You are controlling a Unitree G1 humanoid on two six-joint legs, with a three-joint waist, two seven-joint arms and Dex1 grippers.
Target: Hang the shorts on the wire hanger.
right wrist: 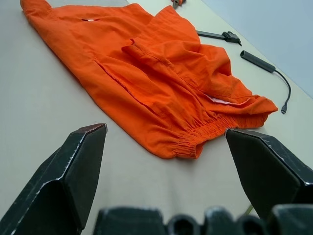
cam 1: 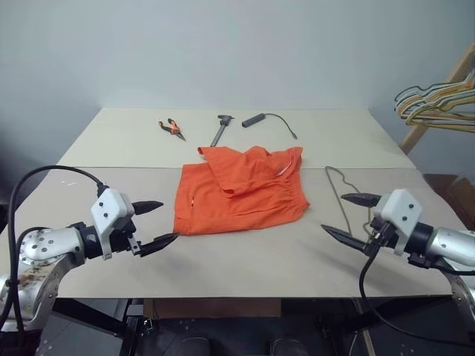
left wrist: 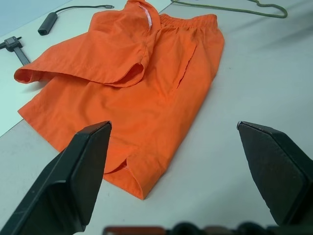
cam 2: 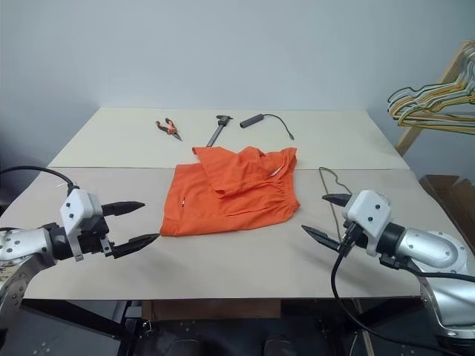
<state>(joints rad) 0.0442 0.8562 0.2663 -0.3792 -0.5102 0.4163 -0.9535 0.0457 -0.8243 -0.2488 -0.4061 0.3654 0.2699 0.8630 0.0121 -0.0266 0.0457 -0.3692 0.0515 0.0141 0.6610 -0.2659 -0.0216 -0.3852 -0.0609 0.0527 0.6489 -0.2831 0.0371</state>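
The bright orange shorts (cam 1: 241,189) lie rumpled and flat in the middle of the table, with one leg folded over and the elastic waistband toward the right. The thin olive-grey wire hanger (cam 1: 330,170) lies on the table just right of the waistband, partly hidden behind my right hand; it also shows beyond the shorts (left wrist: 146,83) as a wire hanger (left wrist: 230,8). My left gripper (cam 1: 167,221) hovers open to the left of the shorts' hem. My right gripper (cam 1: 334,213) hovers open to their right, near the waistband (right wrist: 205,134). Neither holds anything.
At the back of the table lie orange-handled pliers (cam 1: 172,128), a dark caliper-like tool (cam 1: 221,127) and a black cable with a cylindrical end (cam 1: 256,119). A bunch of hangers (cam 1: 434,104) hangs on a wooden rack at the far right. A seam crosses the beige tabletop (cam 1: 111,148).
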